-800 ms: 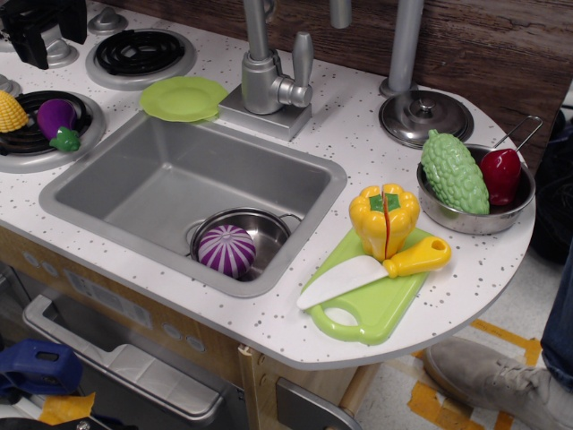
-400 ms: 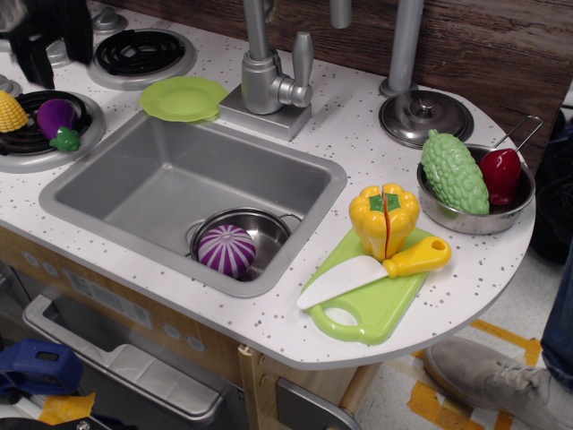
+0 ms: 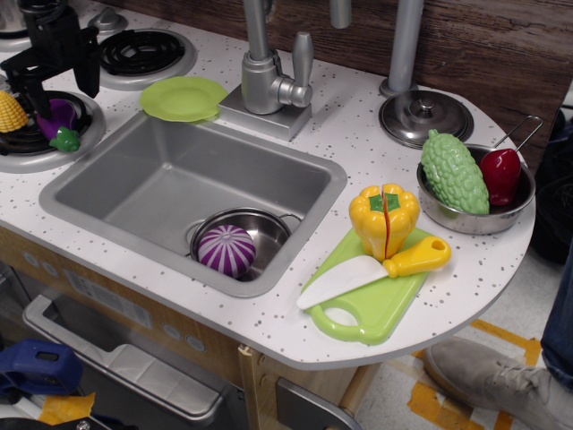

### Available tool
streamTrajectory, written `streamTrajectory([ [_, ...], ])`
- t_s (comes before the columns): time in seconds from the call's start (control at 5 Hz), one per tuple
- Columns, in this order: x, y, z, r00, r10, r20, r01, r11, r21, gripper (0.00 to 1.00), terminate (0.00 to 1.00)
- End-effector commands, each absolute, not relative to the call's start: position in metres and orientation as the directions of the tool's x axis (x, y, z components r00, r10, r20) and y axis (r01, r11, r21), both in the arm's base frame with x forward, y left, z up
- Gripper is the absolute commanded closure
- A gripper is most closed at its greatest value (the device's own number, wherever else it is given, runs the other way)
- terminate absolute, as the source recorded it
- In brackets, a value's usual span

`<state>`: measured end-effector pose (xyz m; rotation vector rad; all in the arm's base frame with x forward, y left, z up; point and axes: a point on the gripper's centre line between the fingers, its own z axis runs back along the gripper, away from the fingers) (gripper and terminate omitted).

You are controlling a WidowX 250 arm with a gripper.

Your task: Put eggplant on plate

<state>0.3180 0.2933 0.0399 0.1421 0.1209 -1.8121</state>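
One black end effector (image 3: 60,82) hangs at the far left, pointing down, its two fingers spread apart and straddling the top of the single eggplant (image 3: 57,119) without visibly clamping it. That eggplant lies on the left burner (image 3: 22,152) beside one corn cob (image 3: 11,111). One plate (image 3: 183,98) sits on the tabletop (image 3: 358,134) to the right, well apart from it, just beyond the sink (image 3: 170,179). One striped ball (image 3: 226,250) rests in a bowl in the sink.
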Motion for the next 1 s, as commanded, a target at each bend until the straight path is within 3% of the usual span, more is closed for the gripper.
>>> streamTrajectory([
  [0.0,0.311,0.313,0.088,-0.313,-0.915,-0.254,0.946,-0.325,0.007,0.0,0.0],
  [0.8,0.306,0.316,0.072,-0.35,-0.911,-0.22,0.924,-0.374,0.082,0.0,0.0],
])
